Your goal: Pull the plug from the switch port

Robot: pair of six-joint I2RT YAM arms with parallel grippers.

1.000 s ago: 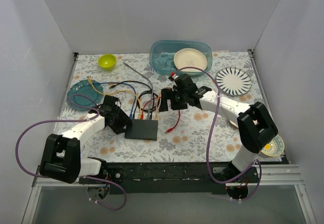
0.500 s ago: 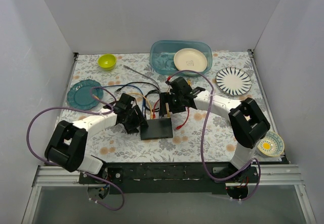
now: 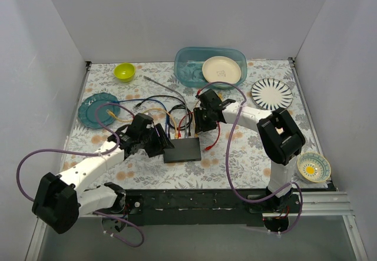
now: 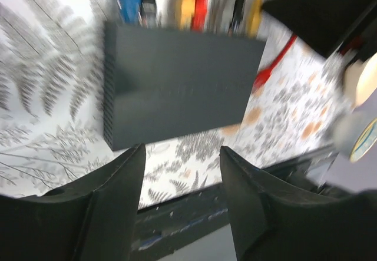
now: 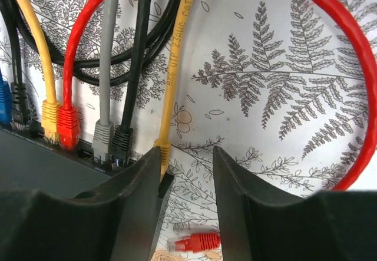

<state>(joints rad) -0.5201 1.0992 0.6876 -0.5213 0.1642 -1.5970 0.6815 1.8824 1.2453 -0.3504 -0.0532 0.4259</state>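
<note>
The black switch [image 3: 182, 150] lies flat mid-table, with several coloured cables plugged into its far edge. It also shows in the left wrist view [image 4: 182, 87], blurred. My left gripper [image 3: 158, 141] is open and empty at the switch's left side; in its wrist view [image 4: 182, 150] the jaws stand just short of the near edge. My right gripper [image 3: 197, 125] is open above the port row's right end. In its wrist view [image 5: 187, 155] the end yellow plug [image 5: 162, 151] sits beside the left finger [image 5: 141, 184], not gripped. A red plug [image 5: 68, 124], a grey plug [image 5: 102, 136] and a black plug [image 5: 122, 140] sit in ports further left.
A loose red plug [image 5: 197, 241] lies on the cloth below the right jaws, its red cable [image 3: 217, 132] looping right. A blue bin [image 3: 191, 66] holds a cream plate [image 3: 221, 69]. A striped plate [image 3: 271, 93], a teal plate [image 3: 94, 109], a green bowl [image 3: 124, 71] and a small plate [image 3: 313, 167] ring the table.
The switch slid to the right with my left gripper beside it, then stopped. My right gripper came down and slightly right toward the port row. The left stayed open; the right closed partway but is still open.
</note>
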